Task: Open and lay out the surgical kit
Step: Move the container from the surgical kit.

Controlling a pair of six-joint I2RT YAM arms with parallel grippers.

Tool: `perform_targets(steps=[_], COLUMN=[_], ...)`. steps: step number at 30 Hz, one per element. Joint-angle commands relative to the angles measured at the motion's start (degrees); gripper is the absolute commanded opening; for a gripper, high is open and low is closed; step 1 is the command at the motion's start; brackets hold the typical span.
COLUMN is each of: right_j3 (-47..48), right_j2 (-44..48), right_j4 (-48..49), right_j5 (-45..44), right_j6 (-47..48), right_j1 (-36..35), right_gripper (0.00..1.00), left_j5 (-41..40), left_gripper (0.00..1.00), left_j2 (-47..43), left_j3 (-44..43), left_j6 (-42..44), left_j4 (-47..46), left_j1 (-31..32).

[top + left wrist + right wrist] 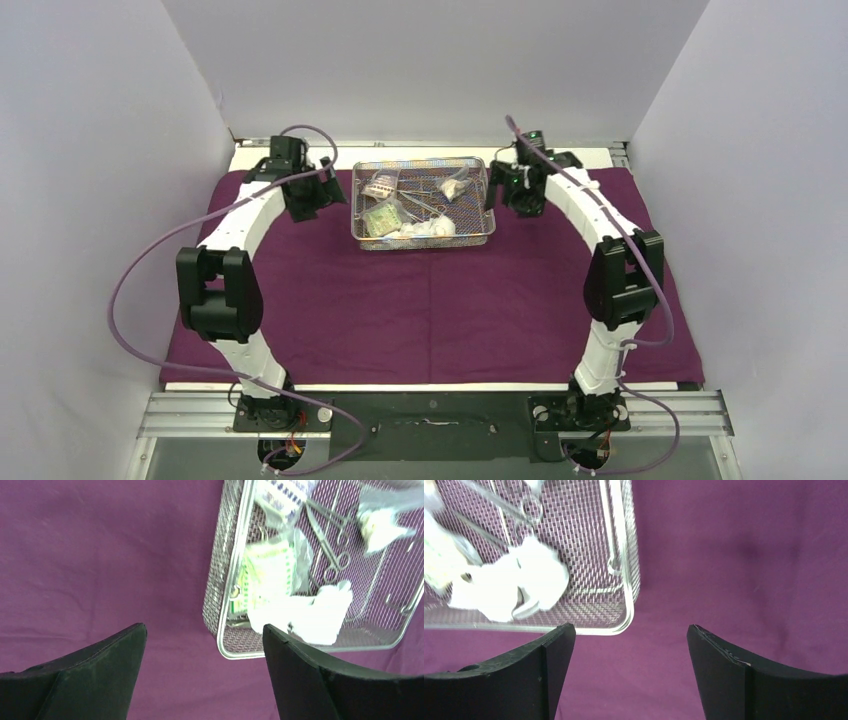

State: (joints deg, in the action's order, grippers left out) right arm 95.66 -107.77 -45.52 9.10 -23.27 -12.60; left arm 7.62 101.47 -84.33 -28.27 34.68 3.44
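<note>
The dark purple cloth wrap (440, 310) lies spread flat over the table. The silver wire-mesh tray (424, 243) stands on it at the back centre. It holds white gauze wads (432, 228), steel forceps (330, 535) and clear plastic packets (383, 218). My left gripper (322, 205) is open and empty just left of the tray, above the cloth (100, 555). My right gripper (520, 205) is open and empty just right of the tray. The tray's near corner shows in the left wrist view (226, 647) and in the right wrist view (626, 622).
White walls enclose the table on three sides. A bare strip of tabletop (430, 152) runs behind the cloth. Purple cables (130, 290) loop beside each arm. The arm bases (280, 410) sit at the near edge.
</note>
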Motion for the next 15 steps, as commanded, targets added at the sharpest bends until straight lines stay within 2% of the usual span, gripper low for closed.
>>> perform_targets(steps=[1,10,15], right_j3=[-4.3,-4.8,-5.1], right_j2=[2.2,-0.4,-2.1], right_j4=[-0.8,0.7,0.6], right_j5=[-2.7,-13.3,-15.6], right_j6=[-5.0,-10.4,-12.9], right_j1=[-4.5,-9.1,-9.6], right_gripper=[0.77,0.69,0.66], left_j5=[-0.6,-2.3,-5.7], left_gripper=[0.81,0.73,0.63], left_j2=[0.2,0.7,1.3], left_j3=[3.0,6.2,7.9], left_j6=[-2.5,-4.3,-7.6], left_j4=[-1.7,-2.4,-2.5], left_j1=[2.6,6.0,7.2])
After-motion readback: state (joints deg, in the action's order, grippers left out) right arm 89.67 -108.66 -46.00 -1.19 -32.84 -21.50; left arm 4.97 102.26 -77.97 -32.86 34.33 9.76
